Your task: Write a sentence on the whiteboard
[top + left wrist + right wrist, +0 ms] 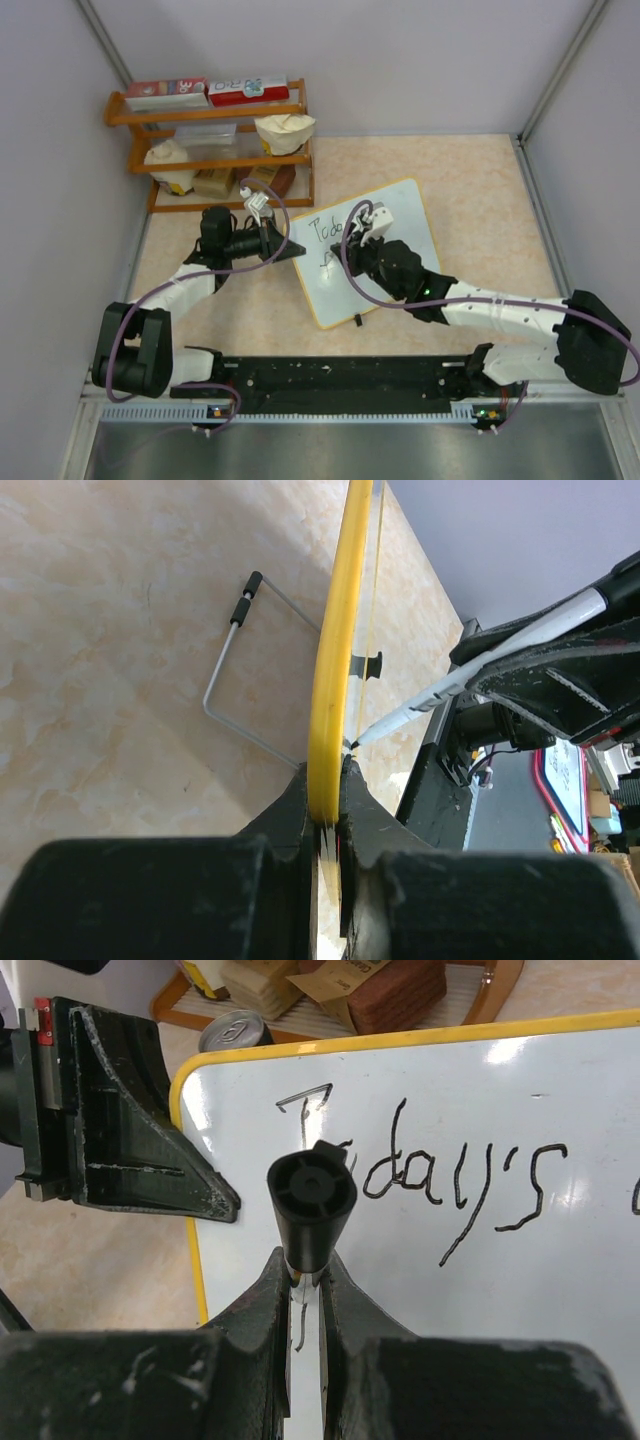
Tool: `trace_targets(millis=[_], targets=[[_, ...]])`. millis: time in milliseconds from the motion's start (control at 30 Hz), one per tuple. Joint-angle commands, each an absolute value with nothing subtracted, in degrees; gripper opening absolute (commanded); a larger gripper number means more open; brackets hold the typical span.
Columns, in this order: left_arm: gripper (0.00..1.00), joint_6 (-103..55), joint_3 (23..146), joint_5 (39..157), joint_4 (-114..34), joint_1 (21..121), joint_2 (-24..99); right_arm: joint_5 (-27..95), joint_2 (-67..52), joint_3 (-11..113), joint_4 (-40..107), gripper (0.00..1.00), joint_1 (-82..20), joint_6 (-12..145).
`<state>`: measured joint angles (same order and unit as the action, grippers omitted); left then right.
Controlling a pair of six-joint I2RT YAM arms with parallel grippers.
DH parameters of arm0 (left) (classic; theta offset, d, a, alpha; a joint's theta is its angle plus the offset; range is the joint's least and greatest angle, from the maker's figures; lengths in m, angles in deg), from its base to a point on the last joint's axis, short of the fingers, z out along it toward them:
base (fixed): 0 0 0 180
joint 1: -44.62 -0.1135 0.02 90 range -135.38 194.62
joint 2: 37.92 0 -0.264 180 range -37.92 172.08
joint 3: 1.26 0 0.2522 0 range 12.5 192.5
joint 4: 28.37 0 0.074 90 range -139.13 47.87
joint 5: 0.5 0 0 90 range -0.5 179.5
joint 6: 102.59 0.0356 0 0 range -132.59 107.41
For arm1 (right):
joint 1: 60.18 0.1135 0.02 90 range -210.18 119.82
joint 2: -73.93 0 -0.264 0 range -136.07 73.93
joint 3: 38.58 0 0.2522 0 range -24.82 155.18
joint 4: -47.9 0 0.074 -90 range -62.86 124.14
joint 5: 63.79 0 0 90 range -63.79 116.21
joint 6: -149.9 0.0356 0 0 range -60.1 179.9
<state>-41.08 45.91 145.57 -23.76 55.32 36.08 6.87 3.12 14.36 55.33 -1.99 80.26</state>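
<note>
The whiteboard [325, 290], white with a yellow frame, stands tilted in the middle of the table. My left gripper [289, 250] is shut on its left edge; the left wrist view shows the yellow frame [335, 660] pinched between the fingers [290, 810]. My right gripper [353, 246] is over the board, shut on a marker [312, 1198] with a black end cap. The marker's tip [356, 742] touches the board's face. The sentence [455, 1185] reads "Today's", with another letter starting at the right edge. A short stroke [298, 1328] lies below it, between my right fingers.
A wooden shelf [210, 112] with boxes, bags and a can [232, 1030] stands at the back left, just behind the board. The board's wire stand [232, 670] rests on the table behind it. Walls close in on the left, back and right.
</note>
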Motion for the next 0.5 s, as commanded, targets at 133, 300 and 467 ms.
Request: trace_targets(millis=[133, 300, 467], targets=[[0.0, -32.01, 44.41, 141.79, -26.05, 55.87, 36.44, 2.65, 5.2, 15.44, 51.28, 0.0, -4.72, 79.94], [0.0, -32.01, 44.41, 141.79, -26.05, 55.78, 36.53, 4.67, 7.22, 15.0, 51.71, 0.0, -4.81, 80.11], [0.0, -31.92, 44.41, 141.79, -26.14, 55.87, 36.61, 5.02, 10.03, 13.76, 53.21, 0.0, -4.99, 79.94]])
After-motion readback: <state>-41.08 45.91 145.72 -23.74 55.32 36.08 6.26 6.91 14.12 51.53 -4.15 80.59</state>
